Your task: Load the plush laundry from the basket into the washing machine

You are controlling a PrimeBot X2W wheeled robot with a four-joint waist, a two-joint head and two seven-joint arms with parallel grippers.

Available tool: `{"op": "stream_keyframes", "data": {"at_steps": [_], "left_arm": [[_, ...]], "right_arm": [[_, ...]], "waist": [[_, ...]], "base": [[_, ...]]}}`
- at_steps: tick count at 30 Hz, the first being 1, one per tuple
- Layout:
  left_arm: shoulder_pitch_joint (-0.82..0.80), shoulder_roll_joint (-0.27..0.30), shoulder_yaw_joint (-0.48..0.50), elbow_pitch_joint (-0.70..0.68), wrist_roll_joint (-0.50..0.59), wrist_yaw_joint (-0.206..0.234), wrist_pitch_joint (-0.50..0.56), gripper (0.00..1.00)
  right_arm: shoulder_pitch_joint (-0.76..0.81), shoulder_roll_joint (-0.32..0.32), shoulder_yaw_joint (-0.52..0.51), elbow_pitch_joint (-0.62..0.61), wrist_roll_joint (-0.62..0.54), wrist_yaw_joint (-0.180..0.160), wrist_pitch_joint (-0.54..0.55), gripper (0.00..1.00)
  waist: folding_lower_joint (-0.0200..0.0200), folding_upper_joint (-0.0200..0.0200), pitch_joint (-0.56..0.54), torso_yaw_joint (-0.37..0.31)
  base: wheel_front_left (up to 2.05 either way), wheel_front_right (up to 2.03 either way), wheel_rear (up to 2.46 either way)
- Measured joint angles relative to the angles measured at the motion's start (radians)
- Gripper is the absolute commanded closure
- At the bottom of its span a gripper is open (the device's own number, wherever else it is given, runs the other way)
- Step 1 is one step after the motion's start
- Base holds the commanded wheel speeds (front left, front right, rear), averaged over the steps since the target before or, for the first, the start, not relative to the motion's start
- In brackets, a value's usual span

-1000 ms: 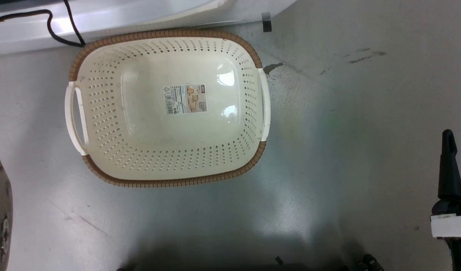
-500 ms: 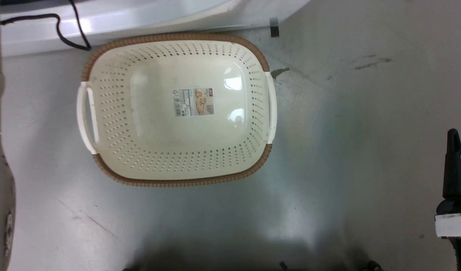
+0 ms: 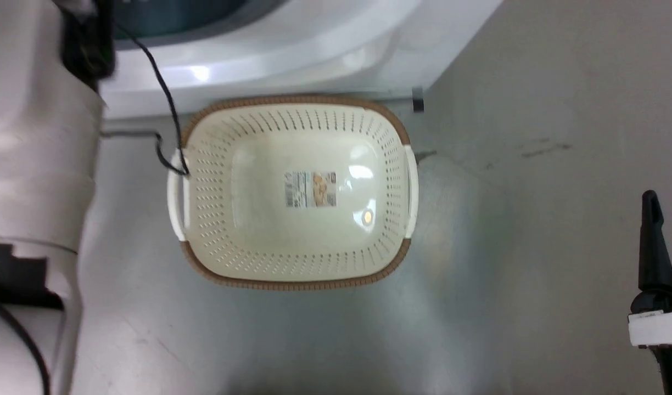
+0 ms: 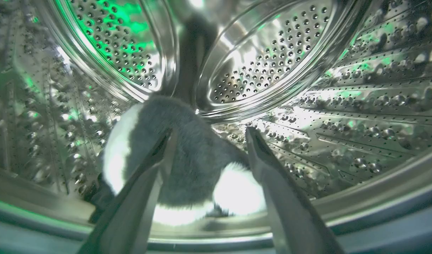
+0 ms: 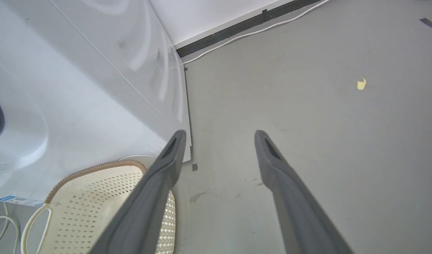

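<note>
Up goes the head camera over the last second: the whole picture has shifted, so the basket sits lower and smaller in it and more of the washer shows above. A pale forearm has also come in along the left edge.

That arm reaches into the washer. The left gripper has its fingers spread wide inside the drum. The plush lies at the bottom of the drum, just inside the front lip, between and beyond the fingers; I cannot tell whether they touch it. It looks light, soft and squashy, with fur that might slide under a shallow pinch. The thick black middle seems the best place to hold it, rather than a white patch at the edge.

A black cable trails from the arm across the washer's front to the basket's left handle, and could snag. The basket holds nothing but the sticker on its bottom.

At the far right the right gripper hangs over bare floor, fingers apart and empty, well clear of everything.
</note>
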Motion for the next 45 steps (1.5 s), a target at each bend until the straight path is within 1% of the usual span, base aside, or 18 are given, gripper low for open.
{"op": "stream_keyframes", "data": {"at_steps": [4, 9, 18, 21, 23, 26, 33, 38, 45], "left_arm": [[0.064, -0.026, -0.014, 0.038, -0.014, -0.025, -0.003, 0.00], [0.134, -0.051, -0.026, 0.044, -0.017, -0.036, -0.020, 0.00], [0.341, -0.098, -0.044, 0.017, -0.019, -0.035, -0.033, 0.00], [0.419, -0.103, -0.046, -0.003, -0.020, -0.027, -0.033, 0.00], [0.466, -0.100, -0.043, -0.024, -0.024, -0.022, -0.039, 0.00], [0.533, -0.097, -0.026, -0.066, -0.028, -0.010, -0.040, 0.00], [0.689, -0.077, 0.001, -0.209, -0.015, 0.028, -0.040, 0.00], [0.807, -0.073, 0.019, -0.306, 0.004, 0.062, -0.040, 0.00], [0.925, -0.072, 0.015, -0.417, 0.030, 0.085, -0.040, 0.00]], "right_arm": [[0.000, 0.001, 0.002, 0.012, -0.012, 0.000, 0.011, 0.00], [0.002, 0.009, 0.005, 0.030, -0.027, 0.000, 0.022, 0.00], [0.004, 0.041, 0.026, 0.094, -0.056, 0.000, 0.036, 0.00], [0.007, 0.053, 0.035, 0.123, -0.067, 0.000, 0.035, 0.00], [0.014, 0.056, 0.044, 0.142, -0.094, 0.000, 0.035, 0.00], [0.027, 0.068, 0.043, 0.175, -0.114, 0.000, 0.030, 0.00], [0.052, 0.086, 0.049, 0.223, -0.146, 0.000, 0.016, 0.00], [0.063, 0.090, 0.059, 0.245, -0.163, 0.000, 0.007, 0.00], [0.068, 0.092, 0.089, 0.268, -0.201, 0.000, -0.019, 0.00]], "waist": [[0.0000, 0.0000, -0.063, 0.013], [-0.0001, 0.0000, -0.146, 0.027], [-0.0002, 0.0000, -0.304, 0.044], [-0.0003, 0.0000, -0.362, 0.046], [-0.0003, 0.0000, -0.401, 0.046], [-0.0003, 0.0000, -0.457, 0.045], [-0.0003, 0.0000, -0.570, 0.042], [-0.0002, 0.0000, -0.633, 0.036], [-0.0001, 0.0000, -0.695, 0.029]], "base": [[0.00, 0.00, 0.00], [0.00, 0.00, 0.00], [0.00, 0.00, 0.00], [0.00, 0.00, 0.00], [0.00, 0.00, 0.00], [0.00, 0.00, 0.00], [0.00, 0.00, 0.00], [0.00, 0.00, 0.00], [0.00, 0.00, 0.00]]}}
